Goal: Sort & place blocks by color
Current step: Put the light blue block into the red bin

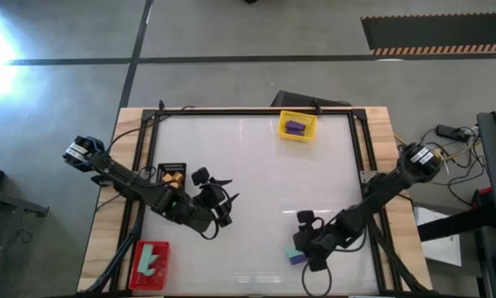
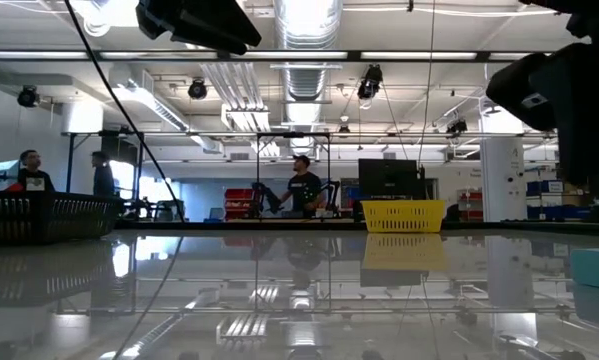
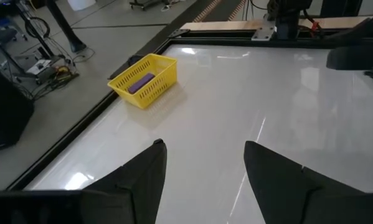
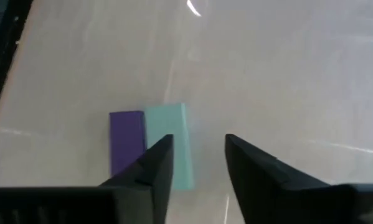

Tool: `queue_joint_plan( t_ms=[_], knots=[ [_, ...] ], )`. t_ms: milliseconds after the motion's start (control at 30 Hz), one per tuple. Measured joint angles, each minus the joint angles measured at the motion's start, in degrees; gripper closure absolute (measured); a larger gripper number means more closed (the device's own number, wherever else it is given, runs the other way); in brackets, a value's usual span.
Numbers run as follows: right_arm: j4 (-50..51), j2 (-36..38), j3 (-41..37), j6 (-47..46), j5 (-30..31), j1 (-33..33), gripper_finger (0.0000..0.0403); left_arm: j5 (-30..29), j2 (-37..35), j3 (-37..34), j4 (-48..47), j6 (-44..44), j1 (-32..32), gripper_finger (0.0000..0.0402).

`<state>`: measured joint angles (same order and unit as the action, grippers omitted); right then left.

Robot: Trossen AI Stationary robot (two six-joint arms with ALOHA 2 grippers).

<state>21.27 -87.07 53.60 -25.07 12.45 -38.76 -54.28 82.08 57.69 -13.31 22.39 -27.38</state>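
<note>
The right gripper (image 4: 198,165) hovers low near the bench's (image 1: 256,190) near right corner, its fingers parted with nothing between them, right beside two blocks lying there. A purple bar (image 4: 126,140) and a teal bar (image 4: 174,140) lie side by side, touching along their long sides; one finger overlaps the teal bar's edge in the right wrist view.

The left gripper (image 3: 205,171) waits toward the bench's left edge, open and empty.

A yellow tray (image 1: 297,126) at the far edge holds two purple blocks (image 1: 295,127). A black tray (image 1: 171,175) near the left edge holds orange cubes (image 1: 174,177). A red tray (image 1: 150,265) at the near left corner holds teal bars (image 1: 151,261).
</note>
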Motion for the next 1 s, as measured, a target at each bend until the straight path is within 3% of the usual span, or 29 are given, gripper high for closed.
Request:
queue_joint_plan(
  t_ms=[300,533,767,1000],
  knots=[
    [-0.2,-6.1,3.1,3.1,-2.6,0.0,0.0386,0.0,0.0,0.0,0.4,-0.7,0.4,0.0203],
    [0.4,-9.2,3.3,3.4,-2.3,0.1,0.0394,0.0,0.0,0.0,0.4,-0.7,0.4,0.0203],
    [2.9,-8.4,2.9,2.6,10.1,1.3,0.0394,0.0,0.0,0.0,0.8,-0.7,0.4,0.0203],
    [2.5,-7.5,2.9,6.3,7.3,1.8,0.0394,0.0,0.0,0.0,0.8,-0.8,0.5,0.0203]
  ],
)
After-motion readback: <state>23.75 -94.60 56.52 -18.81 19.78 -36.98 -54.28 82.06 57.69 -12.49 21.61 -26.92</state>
